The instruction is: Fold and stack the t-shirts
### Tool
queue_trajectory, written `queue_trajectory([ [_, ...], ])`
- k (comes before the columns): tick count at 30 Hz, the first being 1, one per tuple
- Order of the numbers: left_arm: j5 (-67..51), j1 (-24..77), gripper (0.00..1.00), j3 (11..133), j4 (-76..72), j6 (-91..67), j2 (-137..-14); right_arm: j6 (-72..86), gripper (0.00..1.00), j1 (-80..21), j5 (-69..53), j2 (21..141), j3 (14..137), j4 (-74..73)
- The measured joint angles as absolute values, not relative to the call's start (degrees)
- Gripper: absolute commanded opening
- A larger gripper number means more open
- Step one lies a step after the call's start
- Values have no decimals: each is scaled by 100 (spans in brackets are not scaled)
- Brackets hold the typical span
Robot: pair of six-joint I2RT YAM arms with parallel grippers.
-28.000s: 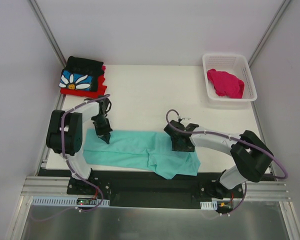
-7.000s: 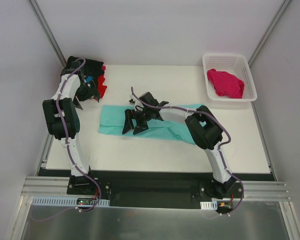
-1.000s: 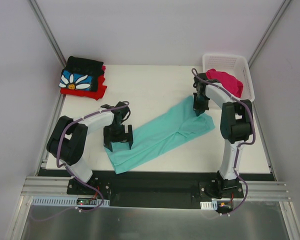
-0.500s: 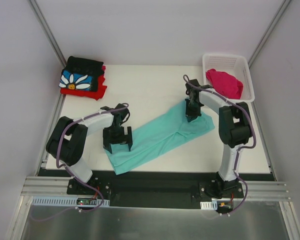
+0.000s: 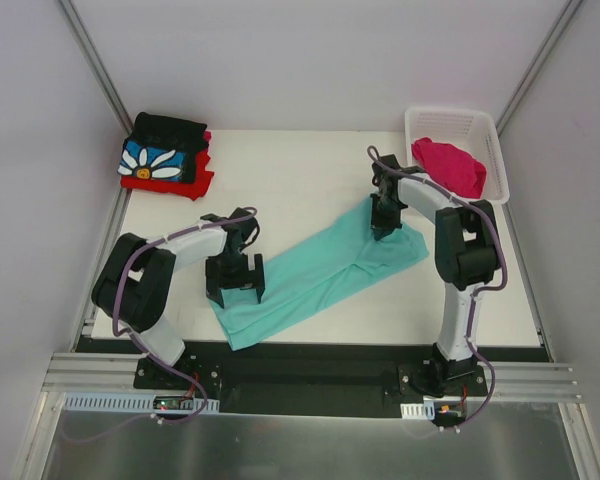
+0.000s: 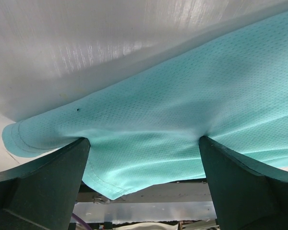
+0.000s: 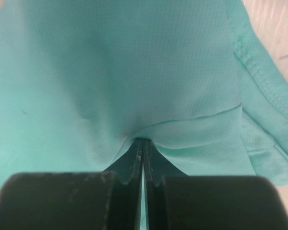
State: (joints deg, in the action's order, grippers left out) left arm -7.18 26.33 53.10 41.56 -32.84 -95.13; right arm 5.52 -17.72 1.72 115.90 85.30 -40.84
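Observation:
A mint-teal t-shirt (image 5: pixel 320 270) lies slanted across the white table (image 5: pixel 300 170), from near left to far right. My left gripper (image 5: pixel 234 293) stands open over its near-left end, the fingers (image 6: pixel 48 182) pressing down on the cloth (image 6: pixel 182 96) on either side. My right gripper (image 5: pixel 382 228) is shut on a pinch of the same shirt (image 7: pixel 110 72) at its far-right end, and the cloth puckers at the jaw tips (image 7: pixel 143 140). A black daisy-print t-shirt (image 5: pixel 160 155) sits folded on a red one (image 5: pixel 175 185) at the far left. A magenta-pink t-shirt (image 5: pixel 450 165) lies bunched in the basket.
The white lattice basket (image 5: pixel 458 203) stands at the far right corner, close behind the right arm. White walls close in the table on three sides. The black rail (image 5: pixel 300 365) carrying both arm bases runs along the near edge.
My right gripper has moved back toward the basket, drawing the shirt's far-right end with it. The left gripper has opened over the near-left end.

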Motion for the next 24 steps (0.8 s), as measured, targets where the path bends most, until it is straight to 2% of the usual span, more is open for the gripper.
queue_trajectory([
  [11, -749, 3065, 99, 5168, 4198, -3533, -9448, 412, 1, -1704, -301, 12722, 10202, -4558],
  [24, -1459, 4703, 99, 6093, 4720, -4075, -10521, 163, 1, -2287, -464, 13852, 12317, -5295],
])
